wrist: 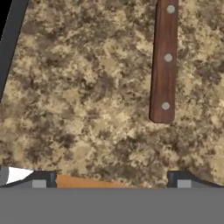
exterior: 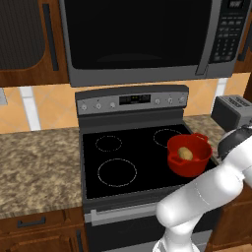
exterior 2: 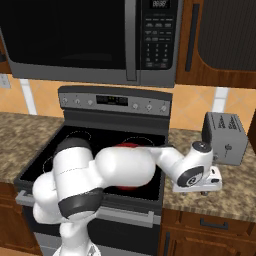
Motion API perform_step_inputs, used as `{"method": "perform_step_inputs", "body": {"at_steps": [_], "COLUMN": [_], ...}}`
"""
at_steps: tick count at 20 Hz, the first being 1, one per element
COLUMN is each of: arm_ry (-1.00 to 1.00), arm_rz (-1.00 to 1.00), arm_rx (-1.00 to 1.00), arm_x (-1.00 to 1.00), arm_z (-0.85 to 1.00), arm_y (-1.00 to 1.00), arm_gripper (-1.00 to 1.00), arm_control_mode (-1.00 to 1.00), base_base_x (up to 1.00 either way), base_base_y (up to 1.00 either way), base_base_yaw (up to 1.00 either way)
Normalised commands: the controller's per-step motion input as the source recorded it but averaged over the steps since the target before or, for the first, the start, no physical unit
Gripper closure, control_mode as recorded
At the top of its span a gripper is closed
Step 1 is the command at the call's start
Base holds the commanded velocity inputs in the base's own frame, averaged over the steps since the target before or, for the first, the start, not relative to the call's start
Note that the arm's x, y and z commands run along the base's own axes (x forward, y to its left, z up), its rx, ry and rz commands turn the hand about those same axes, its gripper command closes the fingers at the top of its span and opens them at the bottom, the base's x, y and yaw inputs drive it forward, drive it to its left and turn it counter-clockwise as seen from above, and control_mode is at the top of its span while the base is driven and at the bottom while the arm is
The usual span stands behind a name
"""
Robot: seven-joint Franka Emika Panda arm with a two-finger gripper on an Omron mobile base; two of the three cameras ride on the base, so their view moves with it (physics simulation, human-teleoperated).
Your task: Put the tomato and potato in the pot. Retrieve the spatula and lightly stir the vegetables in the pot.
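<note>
The red pot (exterior: 196, 165) stands on the stove's front right burner, and the tan potato (exterior: 185, 153) lies inside it. In the right base view my arm covers most of the pot (exterior 2: 128, 146). No tomato shows inside the pot from here. The spatula's brown wooden handle (wrist: 164, 65), with three rivets, lies flat on the speckled counter; its blade runs out past the top of the hand view. My gripper (wrist: 111, 180) hovers over the counter, open, with nothing between its fingertips (wrist: 39, 181). The handle's end lies just ahead and toward the right finger. My hand (exterior 2: 199, 179) is low over the counter right of the stove.
The black stove's edge (wrist: 8, 39) runs along the upper left of the hand view. A grey toaster (exterior 2: 225, 137) stands on the counter behind my hand. A microwave (exterior: 142, 34) hangs above the stove. Granite counter (exterior: 34, 162) stretches left of the stove.
</note>
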Motion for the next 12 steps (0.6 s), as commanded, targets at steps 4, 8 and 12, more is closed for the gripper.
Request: {"method": "perform_step_inputs", "body": {"at_steps": [4, 8, 12], "arm_ry": [0.00, 0.00, 0.00], "arm_rz": [0.05, 0.04, 0.02], "arm_rx": [0.02, 0.04, 0.04], "arm_x": [0.35, 0.30, 0.32], "arm_z": [-0.16, -0.11, -0.18], "arm_y": [-0.23, -0.33, -0.27], "arm_gripper": [-1.00, -1.00, -1.00], "arm_control_mode": [-1.00, -1.00, -1.00], "base_base_x": [0.00, 0.00, 0.00], "base_base_y": [0.00, 0.00, 0.00], "base_base_yaw": [0.00, 0.00, 0.00]}}
